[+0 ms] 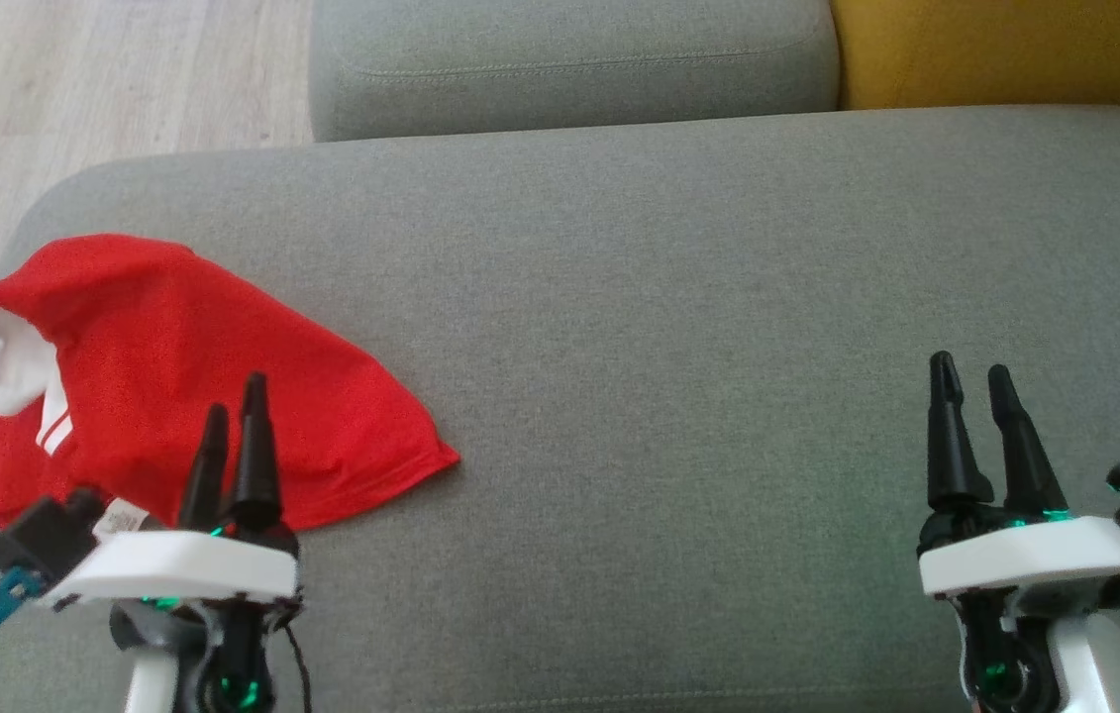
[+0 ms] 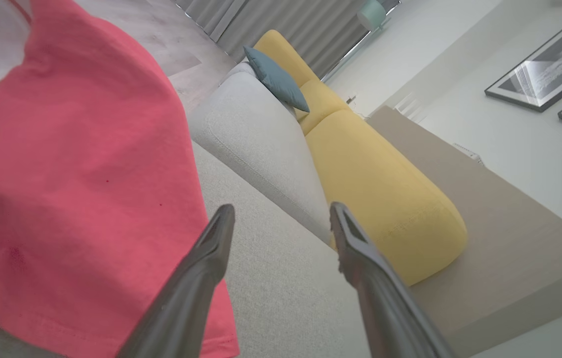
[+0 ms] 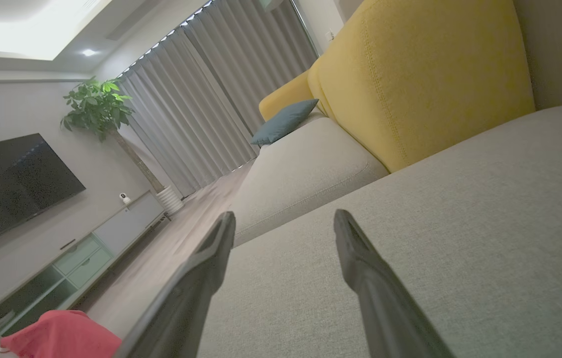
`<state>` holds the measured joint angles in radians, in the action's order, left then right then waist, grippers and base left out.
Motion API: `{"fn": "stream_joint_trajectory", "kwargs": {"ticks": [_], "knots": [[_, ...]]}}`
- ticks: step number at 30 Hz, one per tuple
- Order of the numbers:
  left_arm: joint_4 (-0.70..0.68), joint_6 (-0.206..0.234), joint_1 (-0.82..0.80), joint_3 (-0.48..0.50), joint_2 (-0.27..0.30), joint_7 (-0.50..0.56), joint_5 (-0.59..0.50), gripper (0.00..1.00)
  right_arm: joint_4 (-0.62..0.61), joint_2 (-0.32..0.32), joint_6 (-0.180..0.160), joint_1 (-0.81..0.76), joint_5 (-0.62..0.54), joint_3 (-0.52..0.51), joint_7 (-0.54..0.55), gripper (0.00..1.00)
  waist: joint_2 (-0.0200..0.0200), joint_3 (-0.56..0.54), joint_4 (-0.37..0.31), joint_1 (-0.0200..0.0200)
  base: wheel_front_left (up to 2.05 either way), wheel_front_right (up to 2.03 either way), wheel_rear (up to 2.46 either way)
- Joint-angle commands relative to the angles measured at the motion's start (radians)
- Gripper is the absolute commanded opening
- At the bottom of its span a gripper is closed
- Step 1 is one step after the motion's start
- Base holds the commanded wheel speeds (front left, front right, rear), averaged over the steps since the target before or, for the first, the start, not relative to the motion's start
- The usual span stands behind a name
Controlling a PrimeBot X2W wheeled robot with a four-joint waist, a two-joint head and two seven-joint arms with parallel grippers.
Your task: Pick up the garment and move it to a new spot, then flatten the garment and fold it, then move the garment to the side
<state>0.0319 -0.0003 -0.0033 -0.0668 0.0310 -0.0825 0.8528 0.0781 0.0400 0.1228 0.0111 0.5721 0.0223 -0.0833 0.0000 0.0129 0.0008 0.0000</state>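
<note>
Garment (image 1: 163,356): left edge outside the head view, near hem behind left jaws.

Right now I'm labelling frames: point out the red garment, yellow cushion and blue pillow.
red garment (image 1: 223,376), head view, middle of red panel.
yellow cushion (image 2: 385,204), left wrist view, broad side.
blue pillow (image 3: 284,123), right wrist view, centre.

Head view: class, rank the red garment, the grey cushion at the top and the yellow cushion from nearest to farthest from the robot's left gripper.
From the left gripper:
1. red garment, right by its fingers, at the left.
2. grey cushion, farther back, top centre.
3. yellow cushion, top right corner.
</note>
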Motion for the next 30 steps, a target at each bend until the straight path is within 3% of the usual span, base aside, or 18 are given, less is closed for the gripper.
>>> {"fn": "stream_joint_trajectory", "kwargs": {"ticks": [1,14,30], "knots": [[-0.05,0.005,-0.038,0.0,0.013,-0.016,-0.054,1.0,-0.047,0.007,0.004,0.045,-0.049,0.02,-0.016,1.0,0.0,0.001,0.0,0.0,0.0,0.0,0.0],[-0.036,0.049,-0.035,-0.063,0.015,-0.054,-0.309,1.0,-0.062,0.008,0.005,0.035,-0.252,0.039,-0.055,1.0,0.0,0.002,-0.004,0.0,0.0,0.0,0.0],[-0.049,0.118,-0.041,-0.138,0.045,-0.099,-0.522,1.0,-0.089,0.009,0.006,0.023,-0.466,0.051,-0.099,1.0,0.0,0.004,-0.005,0.0,0.0,0.0,0.0]]}}
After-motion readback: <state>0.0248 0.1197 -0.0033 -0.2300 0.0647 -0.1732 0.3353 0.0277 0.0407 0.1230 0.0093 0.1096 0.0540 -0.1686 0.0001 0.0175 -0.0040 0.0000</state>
